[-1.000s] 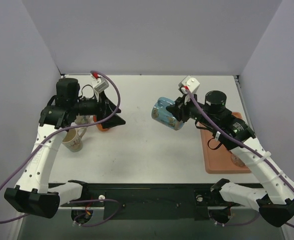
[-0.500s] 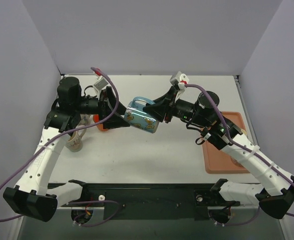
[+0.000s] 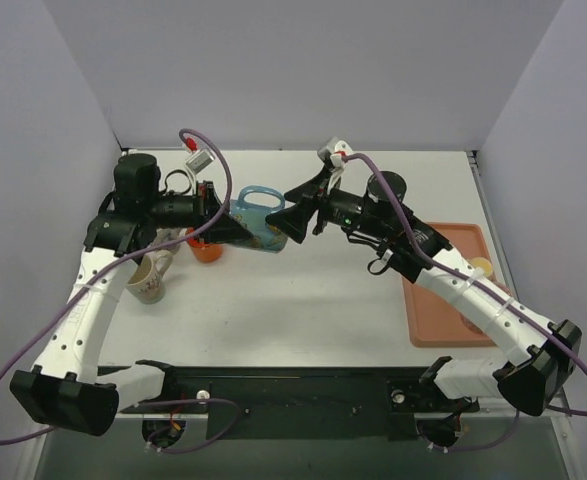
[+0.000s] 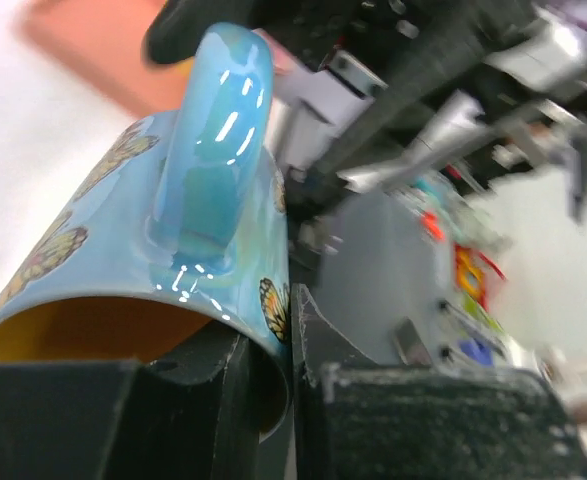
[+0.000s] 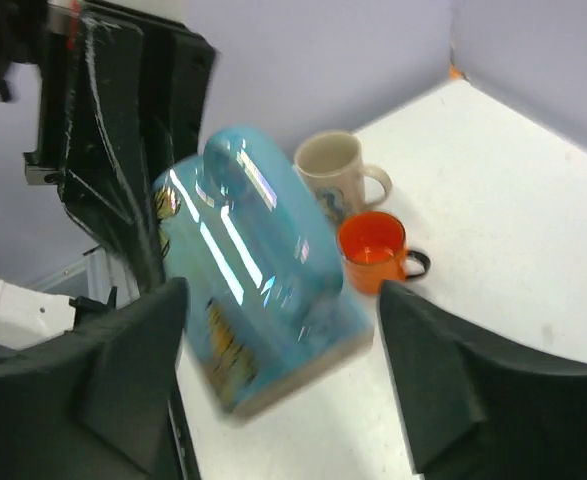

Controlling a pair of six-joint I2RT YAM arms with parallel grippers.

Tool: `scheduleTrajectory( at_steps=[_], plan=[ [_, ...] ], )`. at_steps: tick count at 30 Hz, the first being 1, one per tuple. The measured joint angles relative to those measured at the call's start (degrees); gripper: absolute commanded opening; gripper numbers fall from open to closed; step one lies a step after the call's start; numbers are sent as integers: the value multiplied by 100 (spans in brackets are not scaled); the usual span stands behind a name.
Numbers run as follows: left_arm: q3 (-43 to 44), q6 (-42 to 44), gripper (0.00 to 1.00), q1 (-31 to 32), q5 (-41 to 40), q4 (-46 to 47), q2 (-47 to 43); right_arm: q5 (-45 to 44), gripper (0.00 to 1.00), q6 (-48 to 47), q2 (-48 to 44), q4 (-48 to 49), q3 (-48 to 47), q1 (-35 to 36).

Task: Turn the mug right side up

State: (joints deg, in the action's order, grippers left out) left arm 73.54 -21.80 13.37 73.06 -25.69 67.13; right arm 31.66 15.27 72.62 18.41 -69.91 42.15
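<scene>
The mug (image 3: 259,217) is light blue with butterfly prints and a yellow inside. It hangs in the air between the two arms, lying on its side with the handle up. My left gripper (image 3: 239,230) is shut on its rim: in the left wrist view one finger sits inside the mug (image 4: 173,220) and the other outside, at the gripper (image 4: 291,312). My right gripper (image 3: 291,214) stands open at the mug's base. In the right wrist view the mug (image 5: 253,270) lies between the spread fingers of that gripper (image 5: 281,292), not pinched.
An orange mug (image 3: 206,247) stands upright below the left gripper, with a beige mug (image 3: 148,277) to its left; both also show as the orange mug (image 5: 373,250) and the beige mug (image 5: 333,170). A salmon tray (image 3: 453,300) lies at the right.
The right arm carried the blue mug leftward to the left gripper. The left gripper closed on the mug's rim, and the right gripper opened off it.
</scene>
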Motion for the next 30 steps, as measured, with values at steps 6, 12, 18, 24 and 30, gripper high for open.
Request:
scheduleTrajectory(
  at_steps=[6, 12, 18, 24, 30],
  plan=[
    [374, 1915, 0, 393, -3700, -1941, 142, -1294, 89, -577, 59, -1075, 15, -258],
    [-354, 2837, 0, 782, -5910, -3152, 225, -2374, 89, -1139, -35, -1919, 317, -269],
    [-1134, 3270, 0, 765, -6953, -3239, 654, -2743, 89, -1351, -66, -2223, 525, -269],
    [-1550, 3711, 0, 763, -7230, -2881, 852, -2820, 89, -1410, -87, -2253, 575, -269],
    [-1578, 4033, 0, 748, -7206, -2463, 1327, -2900, 90, -1499, -120, -2271, 603, -271]
  ],
)
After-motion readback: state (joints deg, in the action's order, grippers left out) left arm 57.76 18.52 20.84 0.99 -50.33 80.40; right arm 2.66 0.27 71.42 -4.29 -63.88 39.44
